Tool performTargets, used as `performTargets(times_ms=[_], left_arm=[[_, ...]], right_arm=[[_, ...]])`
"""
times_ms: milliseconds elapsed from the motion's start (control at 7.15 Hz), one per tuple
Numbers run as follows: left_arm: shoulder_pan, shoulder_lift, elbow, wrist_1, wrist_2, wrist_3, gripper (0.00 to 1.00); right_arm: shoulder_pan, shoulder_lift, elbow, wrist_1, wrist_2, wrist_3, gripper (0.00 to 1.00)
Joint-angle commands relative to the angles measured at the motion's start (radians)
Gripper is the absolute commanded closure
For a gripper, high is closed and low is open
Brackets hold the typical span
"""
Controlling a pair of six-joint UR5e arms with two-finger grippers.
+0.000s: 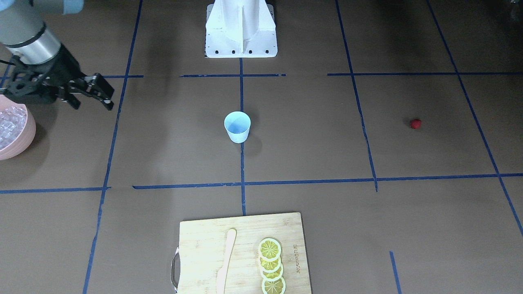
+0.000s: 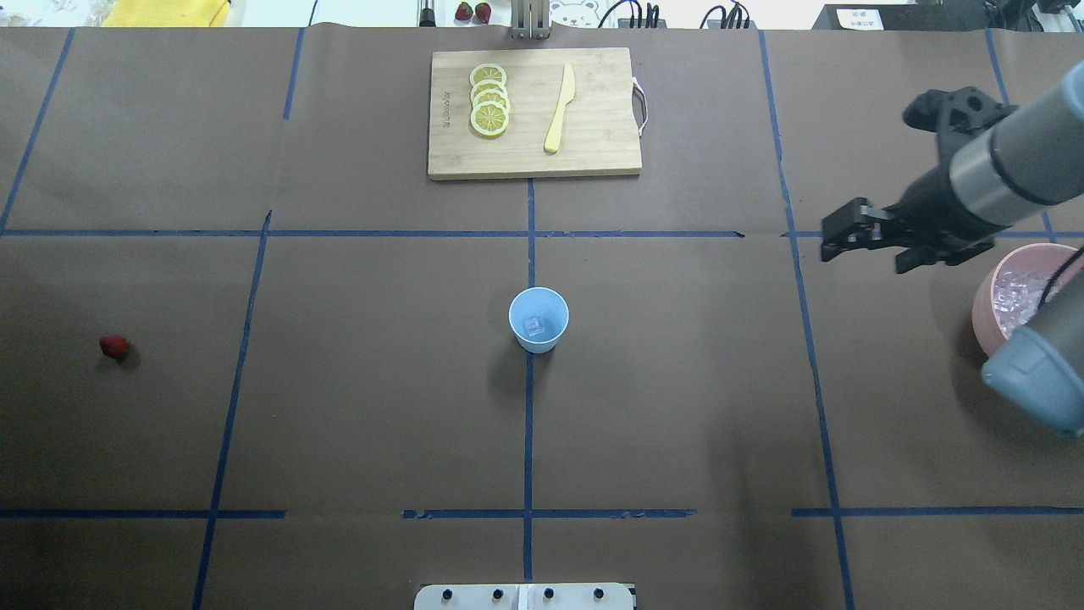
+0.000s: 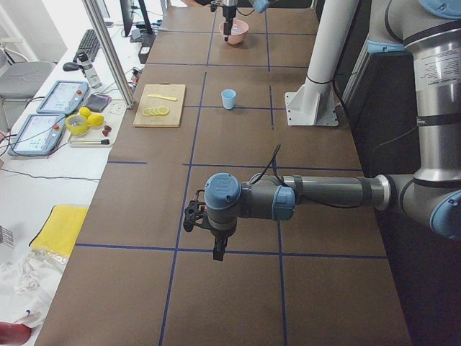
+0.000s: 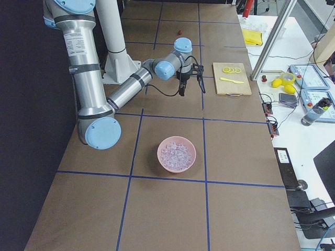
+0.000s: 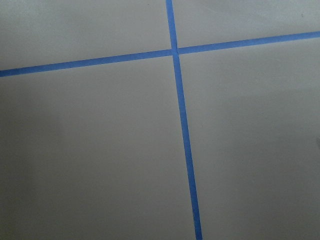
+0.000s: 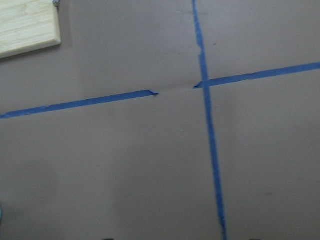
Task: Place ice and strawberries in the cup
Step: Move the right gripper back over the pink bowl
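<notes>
The light-blue cup [image 2: 539, 319] stands upright at the table's middle and also shows in the front view [image 1: 237, 127]; one clear ice cube [image 2: 533, 325] lies in it. More ice [image 2: 1016, 292] fills the pink bowl [image 2: 981, 298] at the right edge. The red strawberry [image 2: 113, 346] lies alone far to the left and also shows in the front view [image 1: 415, 123]. My right gripper [image 2: 862, 254] hangs open and empty above the table, just left of the bowl. My left gripper [image 3: 218, 252] shows only in the exterior left view, low over bare table; I cannot tell if it is open or shut.
A wooden cutting board [image 2: 593, 127] at the far middle carries several lemon slices [image 2: 489, 100] and a pale knife [image 2: 560, 110]. Blue tape lines cross the brown table cover. The white robot base [image 1: 241, 30] stands on the near side of the cup.
</notes>
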Motion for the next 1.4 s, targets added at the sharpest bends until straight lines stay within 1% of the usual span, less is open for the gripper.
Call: performTargets(times_ms=[0, 140, 280, 420, 559, 699, 839, 1259], left_arm=[[0.003, 0.000, -0.001, -0.001, 0.000, -0.002, 0.00], [0.003, 0.000, -0.001, -0.001, 0.000, -0.002, 0.00], [0.004, 0.000, 0.001, 0.000, 0.000, -0.002, 0.00], [0.003, 0.000, -0.001, 0.000, 0.000, -0.002, 0.00], [0.004, 0.000, -0.001, -0.001, 0.000, -0.004, 0.00], [0.003, 0.000, -0.001, -0.001, 0.000, -0.002, 0.00], [0.004, 0.000, -0.002, -0.003, 0.000, -0.004, 0.00], [0.004, 0.000, -0.002, -0.001, 0.000, -0.002, 0.00]], right_arm=[[0.160, -0.166, -0.004, 0.005, 0.017, -0.417, 0.07], [0.215, -0.232, -0.026, 0.005, 0.011, -0.592, 0.07], [0.260, -0.252, -0.070, 0.010, 0.011, -0.717, 0.05], [0.265, -0.262, -0.107, 0.040, 0.013, -0.750, 0.05], [0.265, -0.271, -0.165, 0.124, 0.013, -0.756, 0.05], [0.265, -0.277, -0.225, 0.201, 0.013, -0.755, 0.02], [0.265, -0.277, -0.248, 0.232, 0.014, -0.753, 0.02], [0.265, -0.308, -0.266, 0.234, 0.022, -0.761, 0.04]])
